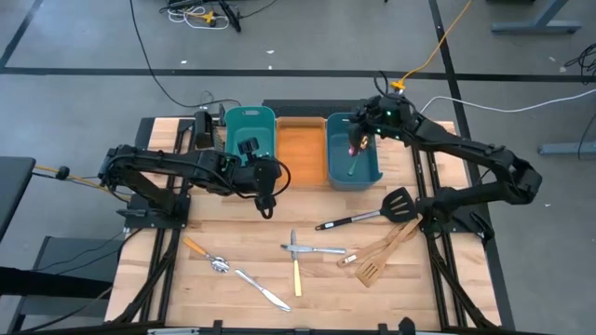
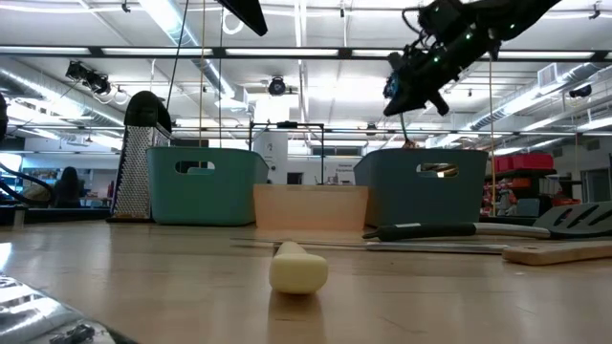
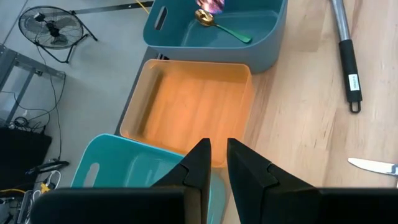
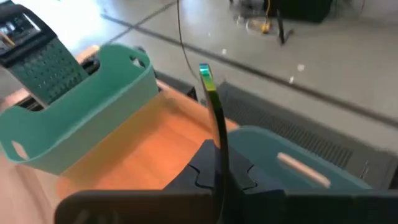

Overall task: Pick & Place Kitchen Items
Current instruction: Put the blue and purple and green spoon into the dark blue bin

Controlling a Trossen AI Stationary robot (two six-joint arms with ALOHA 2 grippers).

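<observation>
My right gripper (image 1: 359,138) hangs high over the dark teal bin (image 1: 372,177) and is shut on a slim iridescent utensil (image 4: 211,106). A gold spoon with a green handle (image 3: 222,28) lies on that bin's floor. My left gripper (image 1: 265,205) waits high over the table in front of the light teal bin (image 1: 250,119), open by a narrow gap (image 3: 219,158) and touching nothing. The black slotted spatula (image 1: 372,212), two wooden spatulas (image 1: 384,249), a knife (image 1: 315,248), a cream-handled knife (image 1: 296,275), a spoon (image 1: 210,261) and another knife (image 1: 263,289) lie flat on the table. My right gripper pinches the iridescent utensil between its two fingers (image 4: 199,168), coming from above and pointing down. The thin shaft (image 4: 214,124) runs on past the fingertips. It is lifted clear and hangs below the gripper, with its pink lower end (image 3: 211,5) over the dark teal bin.
An orange bin (image 1: 300,149) sits between the two teal bins along the far edge. A box grater (image 2: 143,158) stands beside the light teal bin. Bare wood lies between the bins and the row of utensils. Arm bases flank the table on the left and right.
</observation>
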